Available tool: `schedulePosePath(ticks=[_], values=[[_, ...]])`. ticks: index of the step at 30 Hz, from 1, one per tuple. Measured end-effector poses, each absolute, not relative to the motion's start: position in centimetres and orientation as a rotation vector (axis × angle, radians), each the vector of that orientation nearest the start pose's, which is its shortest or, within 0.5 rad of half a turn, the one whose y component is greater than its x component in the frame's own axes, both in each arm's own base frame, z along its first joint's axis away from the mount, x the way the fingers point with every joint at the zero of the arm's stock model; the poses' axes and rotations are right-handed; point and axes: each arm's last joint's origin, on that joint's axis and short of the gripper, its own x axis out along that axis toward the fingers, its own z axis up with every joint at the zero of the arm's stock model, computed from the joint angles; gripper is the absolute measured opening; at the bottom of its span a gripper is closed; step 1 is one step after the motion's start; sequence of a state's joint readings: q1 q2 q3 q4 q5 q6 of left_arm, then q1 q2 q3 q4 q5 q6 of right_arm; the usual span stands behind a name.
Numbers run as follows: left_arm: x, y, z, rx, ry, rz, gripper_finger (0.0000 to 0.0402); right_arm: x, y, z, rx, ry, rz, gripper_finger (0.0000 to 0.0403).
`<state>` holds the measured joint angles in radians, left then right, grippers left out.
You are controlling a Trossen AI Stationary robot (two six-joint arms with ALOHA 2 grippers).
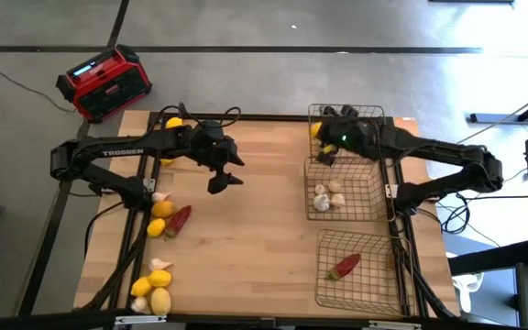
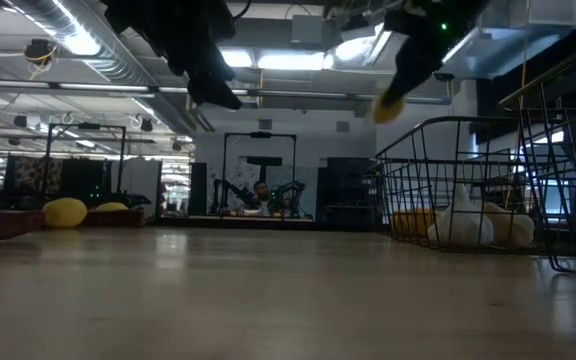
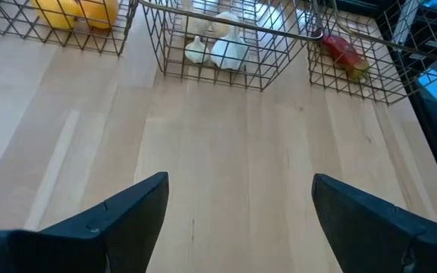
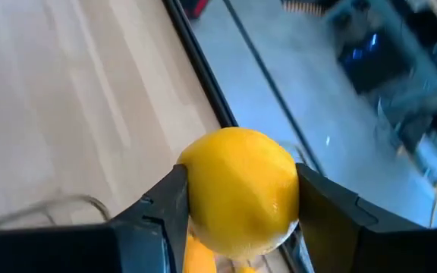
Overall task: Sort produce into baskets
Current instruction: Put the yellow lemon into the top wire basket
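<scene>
Filling the right wrist view, a lemon (image 4: 239, 189) sits pinched between the 2 dark fingers (image 4: 161, 208) of the right hand (image 1: 324, 139), which hangs above the far basket (image 1: 374, 114) on the desk's right side. Judging from that position, the fruit is held there for release into the basket, where another yellow fruit already lies.

Along the right side of the desk (image 1: 255, 220) the 3 baskets stand in a row, 1 kind to each: lemons in the far one, garlic bulbs (image 1: 327, 195) in the middle basket (image 1: 369, 174), and 1 red chili (image 1: 345, 265) in the near basket (image 1: 374, 295). That layout looks like the sorting scheme itself.

Unsorted produce lies along the left edge: a few lemons (image 1: 161, 209), a garlic bulb and a chili (image 1: 180, 218) in one cluster, and more lemons with garlic (image 1: 152, 288) at the near corner.

Raised above the middle of the desk, the left hand (image 1: 220, 174) has its fingers (image 3: 120, 216) spread wide and empty, facing the baskets.

White lettering on the left arm reads "TROSSEN" (image 1: 123, 152). A red-and-black radio (image 1: 104, 82) stands on the floor beyond the desk; its markings cannot be read.
</scene>
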<state>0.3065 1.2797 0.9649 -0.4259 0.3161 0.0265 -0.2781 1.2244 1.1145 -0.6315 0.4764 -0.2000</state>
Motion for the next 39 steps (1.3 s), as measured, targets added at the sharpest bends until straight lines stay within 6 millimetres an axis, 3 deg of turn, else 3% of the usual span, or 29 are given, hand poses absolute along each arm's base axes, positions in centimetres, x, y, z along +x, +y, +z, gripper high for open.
schedulePosePath(ticks=[6,12,21,32,39], values=[[25.6,7.2,27.3,-0.199,0.705,-0.020,0.0322,21.4,-11.9,31.7,-0.088,0.871,-0.686,0.0184],[25.6,7.2,27.3,-0.196,0.706,-0.021,0.0322,19.3,-14.9,30.0,0.048,0.899,-0.712,0.0184],[25.7,7.2,27.3,-0.170,0.701,-0.030,0.0322,17.2,-16.9,26.9,0.289,0.871,-0.756,0.0184],[25.8,7.2,27.4,-0.166,0.689,-0.030,0.0322,17.7,-17.8,23.4,0.428,0.894,-0.800,0.0184],[25.7,7.2,27.0,-0.175,0.702,-0.029,0.0322,18.3,-19.0,21.4,0.405,0.973,-0.923,0.0184]])
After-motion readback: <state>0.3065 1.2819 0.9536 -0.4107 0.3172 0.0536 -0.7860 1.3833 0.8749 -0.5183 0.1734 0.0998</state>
